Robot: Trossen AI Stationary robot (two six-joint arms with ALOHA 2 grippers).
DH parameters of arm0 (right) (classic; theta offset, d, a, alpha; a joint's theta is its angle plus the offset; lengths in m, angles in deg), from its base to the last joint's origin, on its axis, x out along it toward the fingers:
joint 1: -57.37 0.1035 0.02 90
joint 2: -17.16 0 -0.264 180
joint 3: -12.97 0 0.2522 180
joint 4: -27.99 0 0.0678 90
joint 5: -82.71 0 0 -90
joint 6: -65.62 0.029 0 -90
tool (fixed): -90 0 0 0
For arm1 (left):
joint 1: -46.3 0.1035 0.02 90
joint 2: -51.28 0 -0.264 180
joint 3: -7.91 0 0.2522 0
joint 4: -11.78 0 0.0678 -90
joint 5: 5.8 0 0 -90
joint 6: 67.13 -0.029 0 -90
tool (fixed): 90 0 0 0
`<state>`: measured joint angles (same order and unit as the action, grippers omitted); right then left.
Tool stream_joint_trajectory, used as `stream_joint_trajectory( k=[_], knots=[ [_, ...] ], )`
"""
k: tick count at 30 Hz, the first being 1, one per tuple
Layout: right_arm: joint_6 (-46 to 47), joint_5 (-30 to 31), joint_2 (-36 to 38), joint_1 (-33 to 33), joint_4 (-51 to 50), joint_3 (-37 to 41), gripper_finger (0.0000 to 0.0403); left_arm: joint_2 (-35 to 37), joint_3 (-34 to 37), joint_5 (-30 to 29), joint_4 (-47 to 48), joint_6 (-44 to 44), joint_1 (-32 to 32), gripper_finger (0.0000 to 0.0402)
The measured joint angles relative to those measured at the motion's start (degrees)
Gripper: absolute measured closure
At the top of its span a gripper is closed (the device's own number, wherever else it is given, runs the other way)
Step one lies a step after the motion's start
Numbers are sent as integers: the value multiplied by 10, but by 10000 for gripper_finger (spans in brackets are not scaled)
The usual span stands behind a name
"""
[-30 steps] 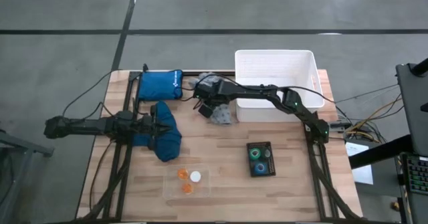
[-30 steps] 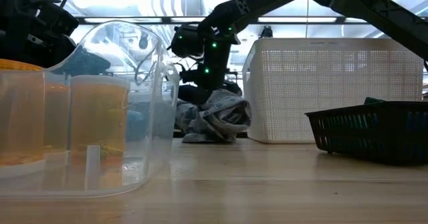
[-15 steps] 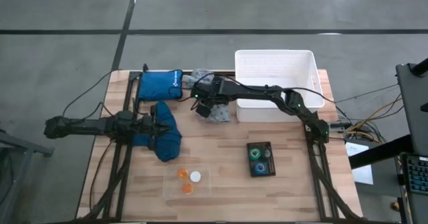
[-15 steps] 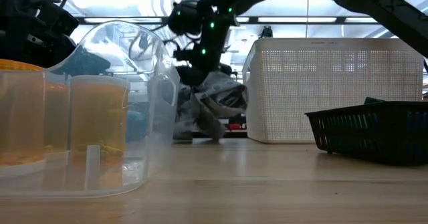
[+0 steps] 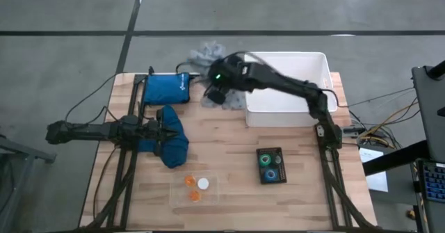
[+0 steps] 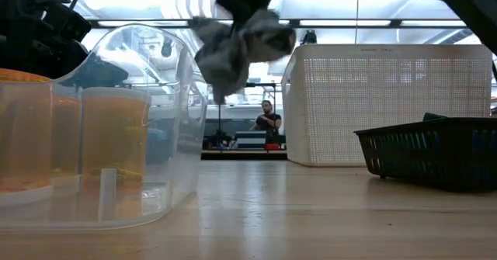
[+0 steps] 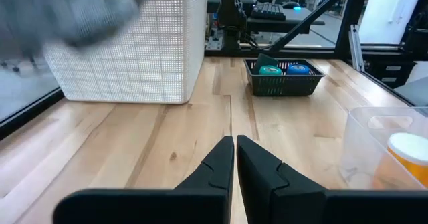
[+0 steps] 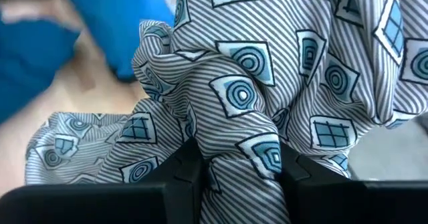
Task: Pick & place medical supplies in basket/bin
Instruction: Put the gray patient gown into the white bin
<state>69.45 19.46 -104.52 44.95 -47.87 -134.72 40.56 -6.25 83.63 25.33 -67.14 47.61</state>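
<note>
Grey patterned cloth (image 5: pixel 207 54) rides high in the right tool (image 5: pixel 217 92), clear of the bench (image 5: pixel 229 163) and just short of the white bin (image 5: pixel 285 87).

The right tool is clenched on the bunched fabric, and the bin's open top lies beside it toward the right arm's own base; that arm is far the nearer. The left tool (image 7: pixel 234 158), pinched closed, rests at the dark blue cloth (image 5: pixel 170 141), well apart. Folds of fabric hide the right tool's fingertips, and in the low view the bin's inside cannot be seen.

A robotics lab; wooden bench (image 5: pixel 229 170), concrete floor (image 5: pixel 69 24), cabling (image 5: pixel 386 115).
</note>
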Motion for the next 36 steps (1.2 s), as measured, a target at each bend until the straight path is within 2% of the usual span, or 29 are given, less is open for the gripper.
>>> stream_joint_trajectory(
  k=[11,19,26,36],
  knots=[
    [55,4,193,-27,-50,29,312,0,0,0,0,0,0,376],
    [80,3,290,-35,-75,35,312,0,0,0,0,2,0,376],
    [86,3,311,-36,-116,37,312,0,0,0,0,2,0,376],
    [77,3,288,-38,-143,37,312,0,0,0,0,2,0,376]
  ],
)
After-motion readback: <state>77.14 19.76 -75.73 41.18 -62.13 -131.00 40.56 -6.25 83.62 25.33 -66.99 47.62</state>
